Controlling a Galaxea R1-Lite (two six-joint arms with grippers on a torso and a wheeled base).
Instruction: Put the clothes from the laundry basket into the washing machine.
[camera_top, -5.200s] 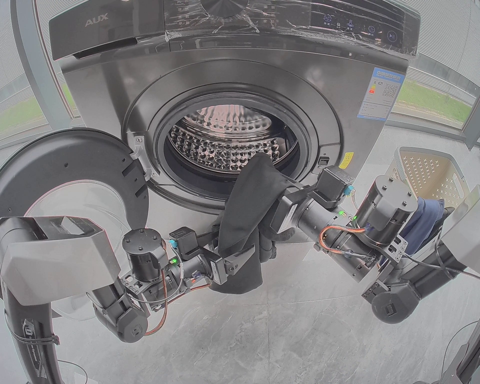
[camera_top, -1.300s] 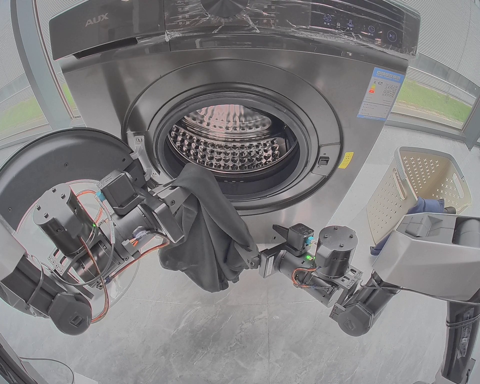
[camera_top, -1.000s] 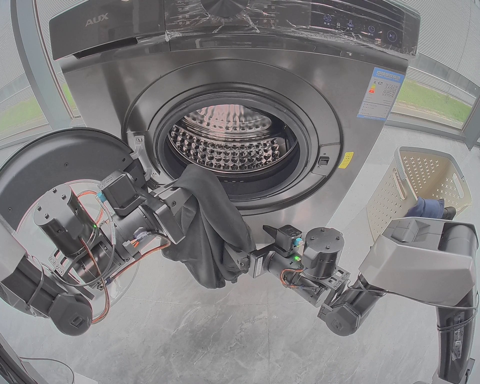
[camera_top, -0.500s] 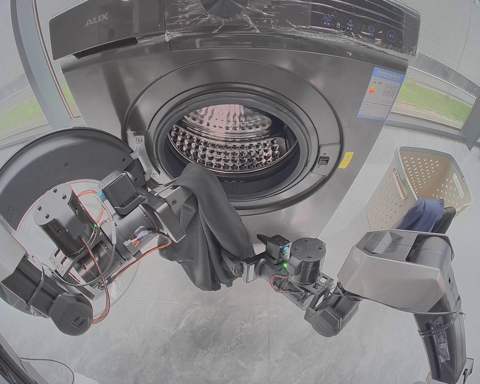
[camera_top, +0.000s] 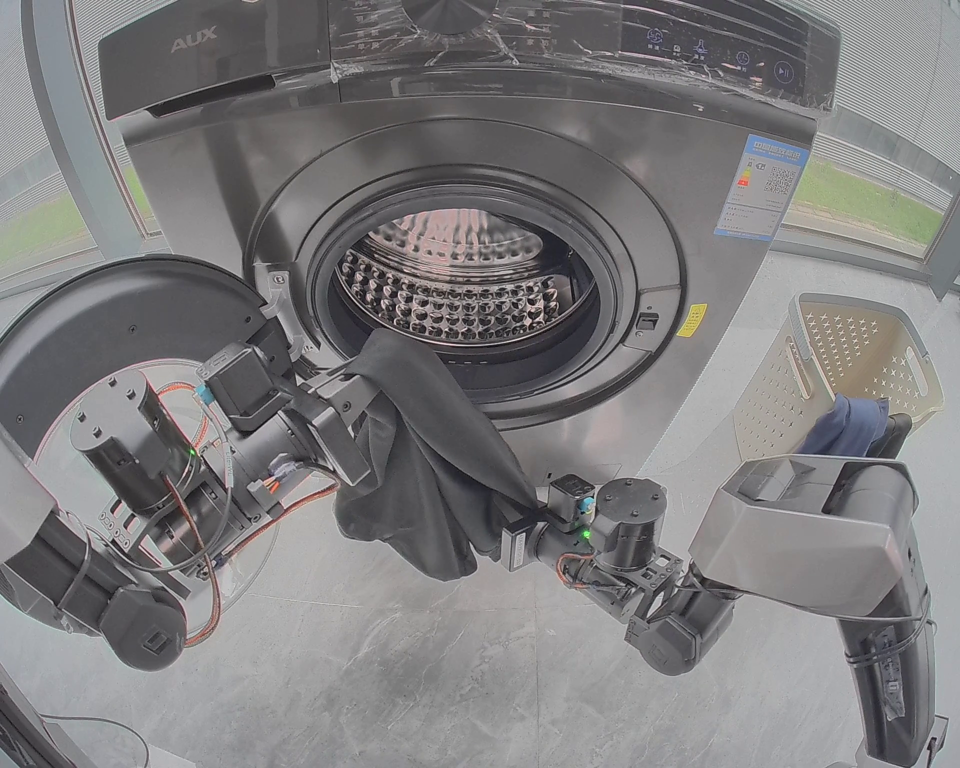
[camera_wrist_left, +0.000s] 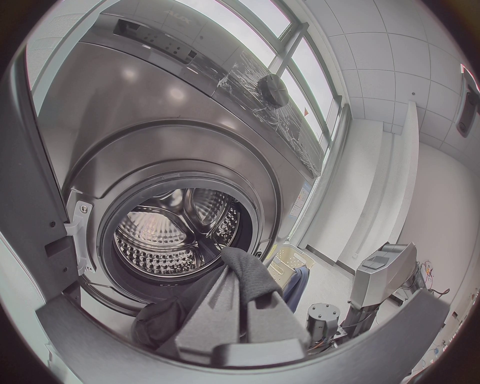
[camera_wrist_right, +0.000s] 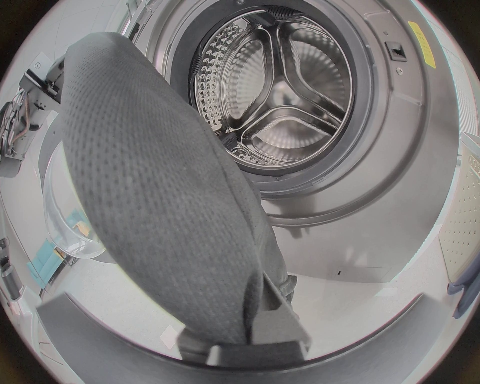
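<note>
A dark grey garment (camera_top: 430, 470) hangs in front of the washing machine's lower door rim, stretched between both grippers. My left gripper (camera_top: 356, 386) is shut on its upper end just below the left of the drum opening (camera_top: 455, 280). My right gripper (camera_top: 512, 520) is shut on a lower corner, out to the right and nearer the floor. In the left wrist view the left gripper (camera_wrist_left: 241, 306) pinches the dark cloth (camera_wrist_left: 250, 270) before the drum (camera_wrist_left: 170, 235). In the right wrist view the garment (camera_wrist_right: 160, 190) drapes up from the right gripper (camera_wrist_right: 260, 325). The laundry basket (camera_top: 860, 350) holds a blue garment (camera_top: 845, 425).
The machine's round door (camera_top: 120, 330) stands swung open at the left, close behind my left arm. The basket leans on the floor right of the machine. Grey tiled floor (camera_top: 400, 660) lies open below the hanging cloth.
My right gripper has shifted a little to the right with the garment's corner, pulling the cloth tauter. The left gripper has stayed by the drum opening.
</note>
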